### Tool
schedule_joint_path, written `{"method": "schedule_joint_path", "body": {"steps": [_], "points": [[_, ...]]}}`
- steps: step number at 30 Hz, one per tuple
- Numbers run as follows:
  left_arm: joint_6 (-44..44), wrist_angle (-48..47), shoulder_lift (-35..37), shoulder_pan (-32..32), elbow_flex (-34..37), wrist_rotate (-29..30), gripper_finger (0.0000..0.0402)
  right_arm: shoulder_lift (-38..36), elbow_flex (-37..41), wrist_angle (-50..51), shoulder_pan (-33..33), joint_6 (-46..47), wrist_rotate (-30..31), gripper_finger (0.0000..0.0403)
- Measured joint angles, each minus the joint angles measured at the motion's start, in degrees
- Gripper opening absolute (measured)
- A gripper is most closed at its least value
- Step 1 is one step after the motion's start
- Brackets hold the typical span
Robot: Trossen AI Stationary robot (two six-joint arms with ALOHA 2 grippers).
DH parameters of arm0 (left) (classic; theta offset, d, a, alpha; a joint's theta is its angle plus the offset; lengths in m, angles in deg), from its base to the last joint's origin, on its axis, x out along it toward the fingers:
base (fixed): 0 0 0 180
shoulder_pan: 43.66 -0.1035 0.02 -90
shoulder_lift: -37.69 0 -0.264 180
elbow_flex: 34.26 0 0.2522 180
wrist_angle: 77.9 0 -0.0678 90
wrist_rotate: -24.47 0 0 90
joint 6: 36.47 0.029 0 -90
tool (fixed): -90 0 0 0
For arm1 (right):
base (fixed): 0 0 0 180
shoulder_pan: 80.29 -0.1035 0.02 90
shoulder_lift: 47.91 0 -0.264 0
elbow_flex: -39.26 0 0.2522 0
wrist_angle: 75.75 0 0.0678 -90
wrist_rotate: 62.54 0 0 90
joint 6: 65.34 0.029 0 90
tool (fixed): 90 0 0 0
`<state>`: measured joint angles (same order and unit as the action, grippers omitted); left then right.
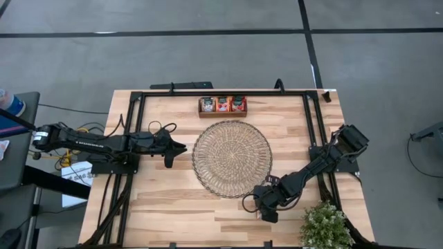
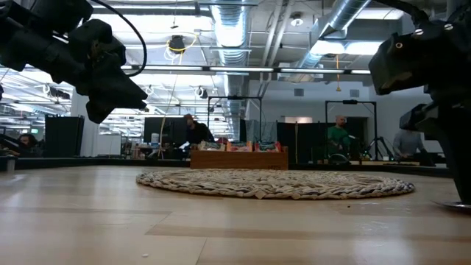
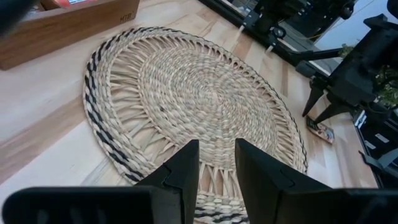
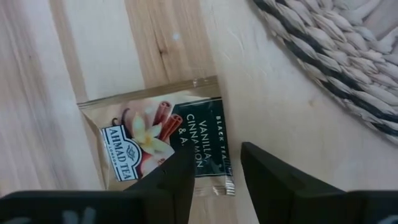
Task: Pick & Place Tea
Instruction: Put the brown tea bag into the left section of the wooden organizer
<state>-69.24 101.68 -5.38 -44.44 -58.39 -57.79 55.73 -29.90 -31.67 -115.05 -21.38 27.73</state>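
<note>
- High view: right gripper (image 1: 268,205) is low over the near right part of the light wooden table (image 1: 173,207), just off the near right edge of the large round woven straw mat (image 1: 232,158). The sachet under it is hidden by the arm here. Left gripper (image 1: 174,146) waits just left of the mat. The brown wooden compartment tray (image 1: 222,105) sits at the far edge, with red and orange sachets in it. A small green potted plant (image 1: 325,225) stands at the near right corner.
- Low view: tray and mat are seen edge-on; both arms hang in from above. Table contact can't be judged here; the loose sachet's edge just shows at the far right.
- Left wrist view: left fingers (image 3: 183,171) are slightly parted over the mat rim, holding nothing. A small flat packet is visible on the table beyond the mat, beside the other arm.
- Right wrist view: the only clear look at the target. A pale flat square tea sachet with a dark green patch (image 4: 163,138) lies flat on bare wood just beside the mat rim. Right fingers (image 4: 177,177) are spread, with one tip over the sachet's edge and nothing clamped.
- Step, as I read it: pre-grasp on the loose sachet. The next move needs a descent that puts one edge between the fingers; it's flat and thin, so it's likely to slide instead of lifting.
</note>
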Motion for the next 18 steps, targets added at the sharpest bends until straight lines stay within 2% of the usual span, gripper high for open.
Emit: {"method": "schedule_joint_path", "body": {"steps": [18], "points": [[0.0, 0.0, 0.0, 0.0, 0.0, 0.0, 0.0095, -0.2, 0.3, 0.7, -0.4, 1.1, 0.1, 0.0007]]}}
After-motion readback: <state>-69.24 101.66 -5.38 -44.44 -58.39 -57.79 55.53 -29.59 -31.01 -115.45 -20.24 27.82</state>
